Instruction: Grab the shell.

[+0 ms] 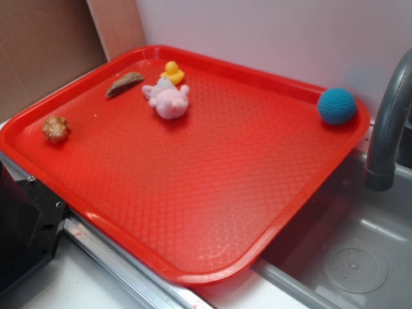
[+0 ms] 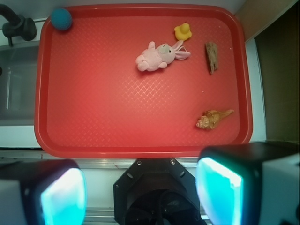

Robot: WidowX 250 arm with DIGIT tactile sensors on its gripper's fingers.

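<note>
Shell (image 2: 213, 118): a small bumpy thing, tan and orange-brown, with a thin pointy tail. It lies on the red tray (image 2: 117, 108), close to one long edge and near a corner. Nothing touches it.
Gripper (image 2: 140, 190): it is up high, off the tray's edge, looking down. The two fingers (image 2: 224, 188) are far apart, so the hand is open and holds nothing.
Other things: a pink bunny (image 2: 157, 56), a yellow duck (image 2: 183, 31) just beside the bunny, a flat brown piece (image 2: 212, 56), and a blue ball (image 2: 61, 18) in the far corner. All are well apart from the shell.
Where the job is: I think it has not really begun. The hand needs to go over the shell and come down.
What could go wrong: the shell is small, hard and bumpy, so it may slip out or spin away when the fingers squeeze.
Another worry: the shell sits near the raised rim, so a finger could bump the rim on the way down.
Mix-up: the flat brown piece is also brown. Grabbing that would be wrong.
</note>
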